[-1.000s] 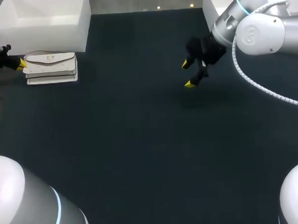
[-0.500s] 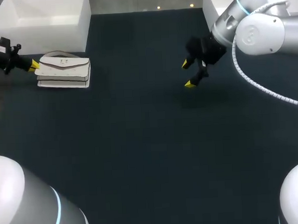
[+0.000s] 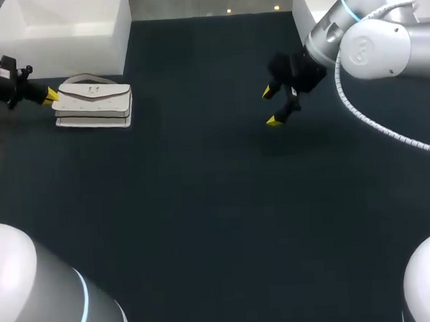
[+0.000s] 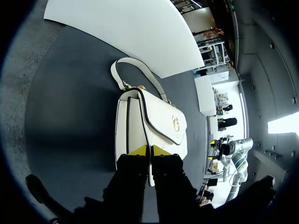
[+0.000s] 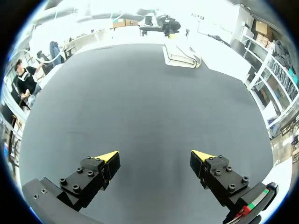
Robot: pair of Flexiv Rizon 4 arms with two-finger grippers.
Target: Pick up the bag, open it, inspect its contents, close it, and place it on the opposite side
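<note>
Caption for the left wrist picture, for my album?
Left hand pinches the white bag by its edge on the dark table.

The left arm (image 3: 2, 84) enters from the left side and extends level, low over the desk (image 3: 204, 219). Its jaws are closed, with the yellow fingertips (image 4: 138, 150) nearly together, clamping a thin edge of the bag (image 4: 154, 123). The right arm (image 3: 371, 44) enters from the upper right, its wrist angled down above the desk. Its jaws are spread wide.

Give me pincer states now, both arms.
Left pincer: closed on the edge of the white bag.
Right pincer: open, holding nothing.
</note>
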